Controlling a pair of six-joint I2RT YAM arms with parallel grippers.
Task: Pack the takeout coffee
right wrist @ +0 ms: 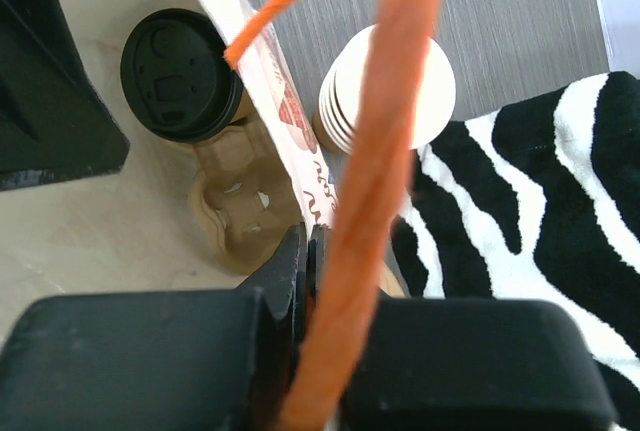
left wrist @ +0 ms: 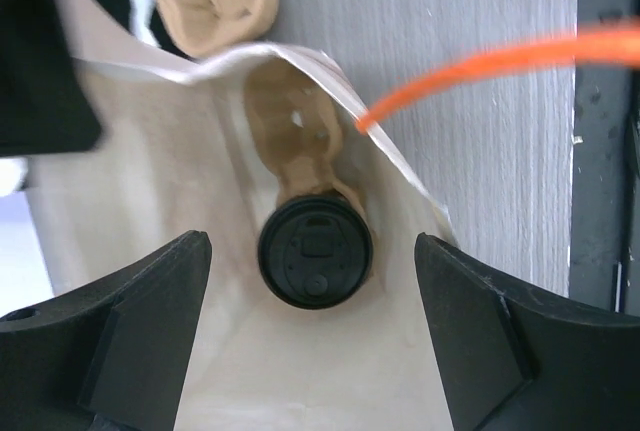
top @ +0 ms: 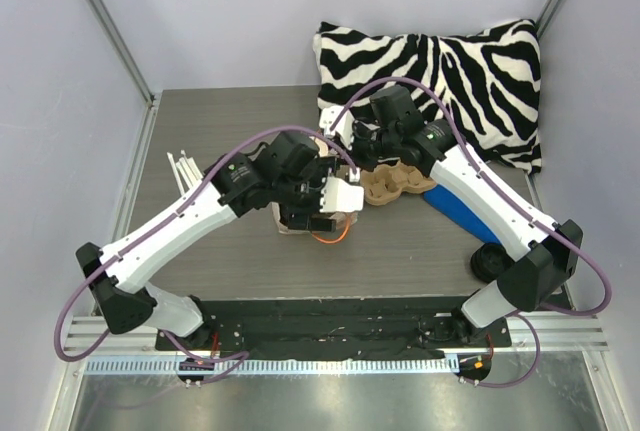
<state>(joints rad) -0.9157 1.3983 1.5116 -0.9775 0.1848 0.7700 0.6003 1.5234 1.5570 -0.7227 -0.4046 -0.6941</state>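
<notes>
The takeout coffee (left wrist: pixel 315 251), a brown paper cup with a black lid, stands inside an open paper bag (left wrist: pixel 150 151), in one pocket of a cardboard cup carrier (left wrist: pixel 298 136). It also shows in the right wrist view (right wrist: pixel 180 73), in the carrier (right wrist: pixel 235 216). My left gripper (left wrist: pixel 312 244) is open and hangs over the bag's mouth, its fingers wide either side of the lid and not touching it; it also shows from above (top: pixel 318 209). My right gripper (right wrist: pixel 312 236) is shut on the bag's rim (right wrist: pixel 290 111) by the orange handle (right wrist: pixel 380 151); it also shows from above (top: pixel 350 146).
A stack of lidless cream cups (right wrist: pixel 385 91) stands just outside the bag. More cardboard carriers (top: pixel 395 183) lie beside it. A zebra pillow (top: pixel 450 71) fills the back right. White sticks (top: pixel 185 173) lie at the left, a blue object (top: pixel 460 213) and a black pile (top: pixel 490 263) at the right.
</notes>
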